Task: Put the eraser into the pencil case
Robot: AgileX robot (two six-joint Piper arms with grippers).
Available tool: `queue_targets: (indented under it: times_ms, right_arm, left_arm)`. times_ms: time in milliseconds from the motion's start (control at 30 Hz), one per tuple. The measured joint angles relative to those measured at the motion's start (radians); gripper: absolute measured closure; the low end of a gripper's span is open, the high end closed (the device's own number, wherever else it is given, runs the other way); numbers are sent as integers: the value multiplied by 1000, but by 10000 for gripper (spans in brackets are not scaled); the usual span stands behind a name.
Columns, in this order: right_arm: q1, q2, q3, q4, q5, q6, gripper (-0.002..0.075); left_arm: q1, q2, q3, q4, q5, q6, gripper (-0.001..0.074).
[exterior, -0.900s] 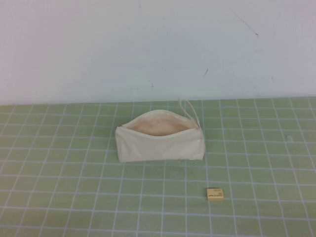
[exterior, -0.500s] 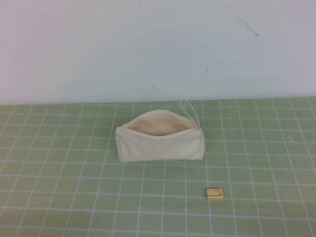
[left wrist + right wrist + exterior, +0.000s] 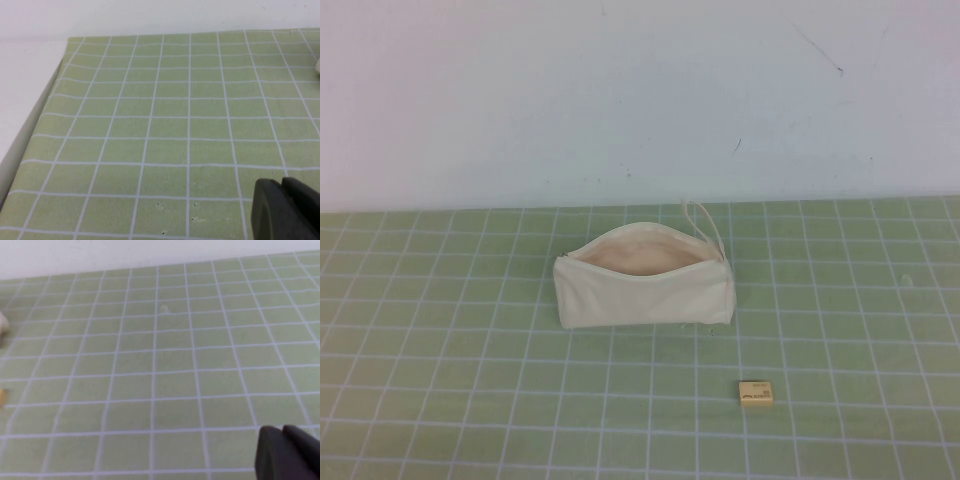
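The cream-white pencil case (image 3: 644,283) stands on the green grid mat (image 3: 440,380) in the middle of the high view, its zip open and its peach lining showing. A thin loop strap (image 3: 705,222) lies at its right end. The tiny tan-yellow eraser (image 3: 756,393) lies flat on the mat, in front of the case and to its right. Neither arm shows in the high view. My left gripper (image 3: 283,186) is shut and empty over bare mat. My right gripper (image 3: 281,431) is shut and empty over bare mat; a sliver of the eraser (image 3: 2,396) shows at that view's edge.
A white wall (image 3: 640,100) rises behind the mat. In the left wrist view the mat's edge (image 3: 47,97) meets a white surface. A corner of the pencil case (image 3: 2,322) shows in the right wrist view.
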Motion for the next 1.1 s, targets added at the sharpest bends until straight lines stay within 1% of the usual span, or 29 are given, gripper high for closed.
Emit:
queue_targets:
  times_ms: [67,133,167,267,300,367,567,633,733,833,933,1033,1100]
  right_arm:
    - [0,0,0,58,0,0,727]
    - [0,0,0,155,0,0,727]
    - [0,0,0,338,2,0,727]
    - [0,0,2,658,6,0,727]
    - [0,0,2,738,4,0,727]
    - [0,0,2,824,-22,0,727]
    - [0,0,2,890,-78,0,727]
    - [0,0,2,894,-91,-36,727]
    - [0,0,2,899,-99,-146,727]
    - [0,0,-35,899,-55,-265,727]
    - [0,54,-126,875,18,-385,727]
    - [0,177,-244,809,98,-513,727]
    - [0,273,-330,774,167,-649,727]
  left_arm:
    - [0,0,0,0,0,0,736]
    - [0,0,0,0,0,0,736]
    - [0,0,0,0,0,0,736]
    - [0,0,0,0,0,0,736]
    - [0,0,0,0,0,0,736]
    - [0,0,0,0,0,0,736]
    - [0,0,0,0,0,0,736]
    - [0,0,0,0,0,0,736]
    - [0,0,0,0,0,0,736]
    - [0,0,0,0,0,0,736]
    - [0,0,0,0,0,0,736]
    - [0,0,0,0,0,0,736]
    - [0,0,0,0,0,0,736]
